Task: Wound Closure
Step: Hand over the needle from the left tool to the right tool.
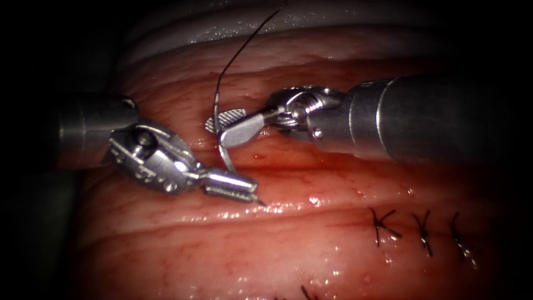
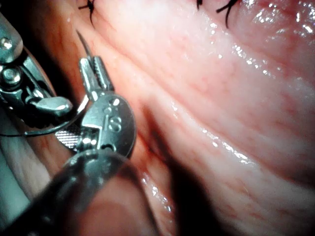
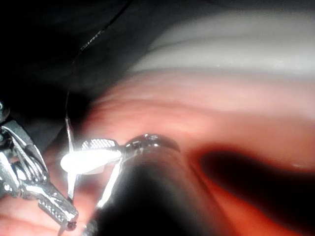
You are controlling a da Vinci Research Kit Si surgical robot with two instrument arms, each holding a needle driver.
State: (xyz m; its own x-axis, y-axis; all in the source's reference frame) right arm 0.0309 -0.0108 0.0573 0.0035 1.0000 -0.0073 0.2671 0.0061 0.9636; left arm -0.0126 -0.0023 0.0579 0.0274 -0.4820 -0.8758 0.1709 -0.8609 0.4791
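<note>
My left tool is shut on the curved needle close to its sharp tip, which pokes out past the jaws just above the tissue. The needle arcs up from there, out of the tissue, and passes between the open jaws of my right tool. The ridged inner face of one right jaw is turned up. Black thread runs from the needle's blunt end up and away to the back. The left tool sits just under the right jaws.
Three finished black stitches cross the cut on the right. Another stitch end lies at the near edge. Red fluid wets the tissue around the tools. The pale fat edge of the tissue lies behind.
</note>
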